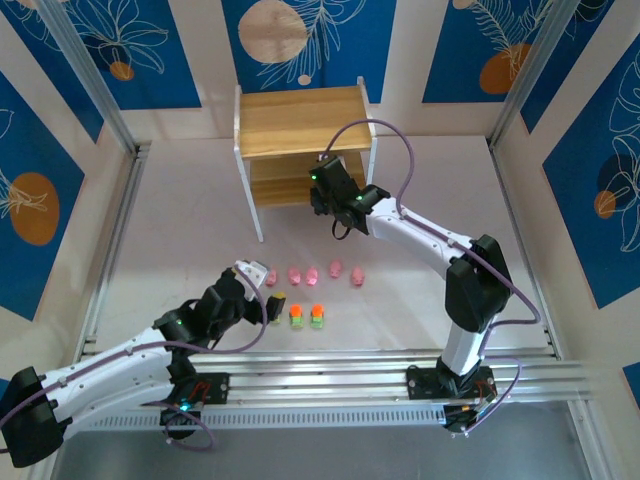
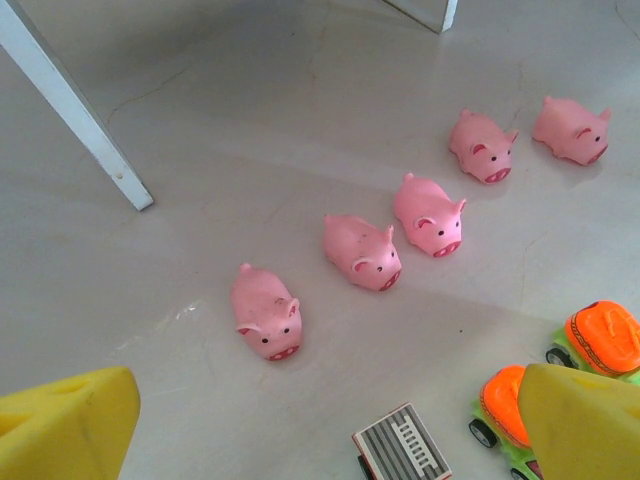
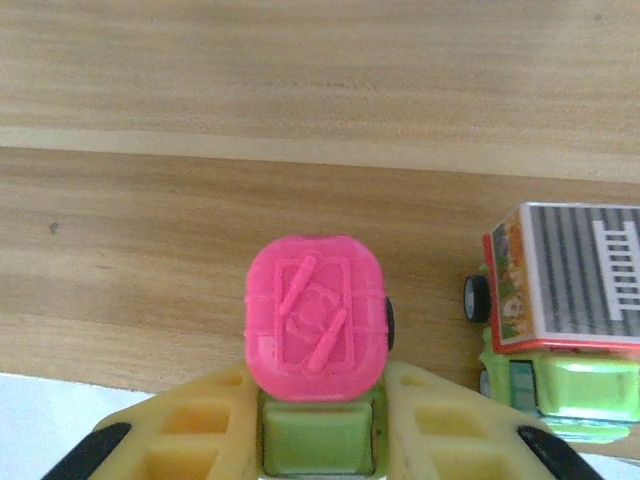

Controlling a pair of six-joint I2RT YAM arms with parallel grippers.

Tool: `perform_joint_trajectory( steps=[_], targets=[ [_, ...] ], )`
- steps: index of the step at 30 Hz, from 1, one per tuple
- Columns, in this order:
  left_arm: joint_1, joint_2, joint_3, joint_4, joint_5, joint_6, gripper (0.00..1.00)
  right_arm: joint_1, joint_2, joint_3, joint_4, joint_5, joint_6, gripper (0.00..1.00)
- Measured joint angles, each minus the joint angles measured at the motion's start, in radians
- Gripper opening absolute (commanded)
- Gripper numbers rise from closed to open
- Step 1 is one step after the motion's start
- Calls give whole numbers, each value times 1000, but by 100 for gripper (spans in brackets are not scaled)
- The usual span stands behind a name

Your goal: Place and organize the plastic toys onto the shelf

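Currently the right gripper (image 3: 318,445) has its yellow fingers closed on the green body of the magenta-topped car (image 3: 317,318), which sits at the front edge of the shelf's lower board (image 3: 180,220). The grey-roofed truck (image 3: 560,310) stands on that board just to the car's right, not touching it. Their long axes look parallel, both pointing into the shelf. Setting it down probably calls for a straight release with no drift to the right. Well apart from this, the left gripper (image 2: 330,405) hangs wide open over the table (image 2: 250,100), and the nearest pink pig (image 2: 265,312) lies ahead of its fingers.
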Motion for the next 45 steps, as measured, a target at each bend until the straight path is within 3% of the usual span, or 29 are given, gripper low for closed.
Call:
perform_joint_trajectory(
  steps=[26, 45],
  targets=[
    [0, 0, 0, 0, -3, 0, 97, -21, 35, 0, 45, 63, 16, 12],
    [0, 0, 0, 0, -3, 0, 97, -27, 36, -13, 61, 76, 31, 36]
  ],
)
